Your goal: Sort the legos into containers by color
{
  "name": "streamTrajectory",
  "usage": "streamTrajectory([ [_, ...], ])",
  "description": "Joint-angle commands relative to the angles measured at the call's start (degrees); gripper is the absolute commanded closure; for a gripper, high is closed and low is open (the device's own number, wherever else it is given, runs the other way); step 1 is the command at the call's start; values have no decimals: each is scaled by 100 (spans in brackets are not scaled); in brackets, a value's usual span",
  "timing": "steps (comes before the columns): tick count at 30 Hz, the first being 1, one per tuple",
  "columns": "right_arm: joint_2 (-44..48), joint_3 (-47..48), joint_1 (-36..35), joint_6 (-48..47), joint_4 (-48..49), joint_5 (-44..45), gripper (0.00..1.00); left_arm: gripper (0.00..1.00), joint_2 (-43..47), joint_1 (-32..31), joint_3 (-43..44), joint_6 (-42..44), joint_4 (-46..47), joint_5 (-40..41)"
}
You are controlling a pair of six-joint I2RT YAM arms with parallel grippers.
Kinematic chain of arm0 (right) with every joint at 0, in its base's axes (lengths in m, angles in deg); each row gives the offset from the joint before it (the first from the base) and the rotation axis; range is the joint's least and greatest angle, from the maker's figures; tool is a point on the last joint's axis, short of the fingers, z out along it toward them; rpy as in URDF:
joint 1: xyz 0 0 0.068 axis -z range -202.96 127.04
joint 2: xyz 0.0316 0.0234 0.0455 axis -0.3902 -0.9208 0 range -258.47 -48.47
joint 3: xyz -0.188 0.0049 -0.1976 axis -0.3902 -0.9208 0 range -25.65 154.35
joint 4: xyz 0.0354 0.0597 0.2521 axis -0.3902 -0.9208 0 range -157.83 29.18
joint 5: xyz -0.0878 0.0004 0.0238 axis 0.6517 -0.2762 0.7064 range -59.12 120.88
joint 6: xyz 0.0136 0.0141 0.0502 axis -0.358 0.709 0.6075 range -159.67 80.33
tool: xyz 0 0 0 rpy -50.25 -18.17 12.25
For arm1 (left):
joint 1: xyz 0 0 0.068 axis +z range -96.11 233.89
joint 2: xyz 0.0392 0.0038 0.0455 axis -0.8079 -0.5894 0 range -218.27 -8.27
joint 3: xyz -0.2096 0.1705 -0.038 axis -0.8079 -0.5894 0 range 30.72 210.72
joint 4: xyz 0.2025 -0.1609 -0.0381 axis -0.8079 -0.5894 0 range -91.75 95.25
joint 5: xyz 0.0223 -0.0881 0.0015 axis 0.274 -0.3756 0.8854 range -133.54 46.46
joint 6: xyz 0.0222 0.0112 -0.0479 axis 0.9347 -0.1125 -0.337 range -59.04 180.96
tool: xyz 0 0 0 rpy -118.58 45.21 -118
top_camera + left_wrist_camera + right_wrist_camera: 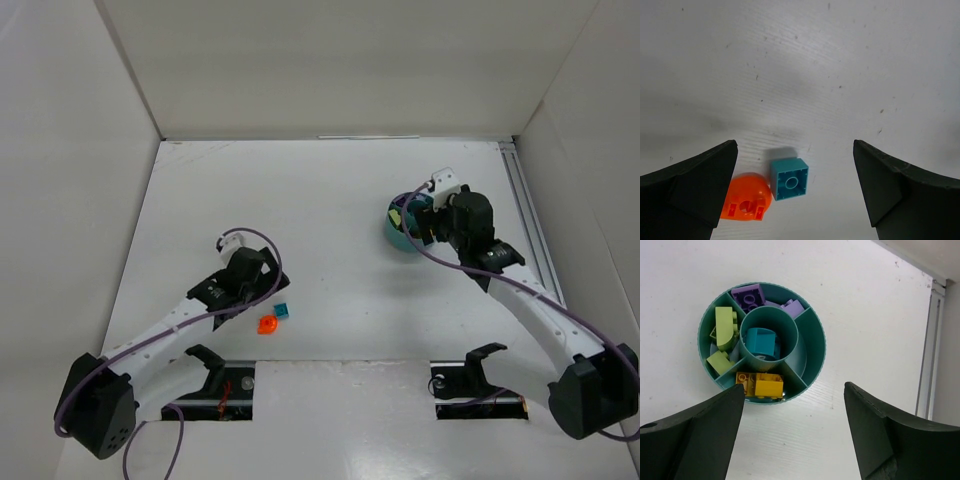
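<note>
Right end effector (pixel 795 390) gapes empty above the cup (pixel 816 342); its wrist view shows bricks (pixel 761 342) inside most clearly.

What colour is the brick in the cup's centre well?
Teal brick, clearest in the right wrist view.

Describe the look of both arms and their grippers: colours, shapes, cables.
The left arm and right arm have white links, black joint housings and black bases. A purple cable loops along each. The left gripper and right gripper have broad, matte black, wedge-shaped fingers.
</note>
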Motion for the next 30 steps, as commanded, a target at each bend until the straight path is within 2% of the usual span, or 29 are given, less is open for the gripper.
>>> streamTrajectory([
  [1,293,-117,46,-167,-49,-15,15,0,-119,-218,-236,-77,-205,-154],
  [4,416,-266,46,-229,-120,-15,15,8,-181,-288,-368,-77,-135,-277],
  [8,469,-372,46,-281,-182,-15,15,11,-234,-674,-369,-7,-55,-330],
  [15,539,-487,99,-282,-235,-15,15,19,-664,-1088,-176,-7,-135,-49],
  [19,601,-540,151,-282,-296,37,15,30,-893,-1394,8,-59,-135,13],
  [21,671,-540,151,-282,-296,37,15,31,-1085,-1588,70,-121,-135,179],
  [23,733,-540,151,-282,-296,37,15,37,-1218,-1703,132,-183,-187,250],
  [30,926,-592,204,-282,-402,90,15,66,-1701,-1994,614,-420,-556,689],
])
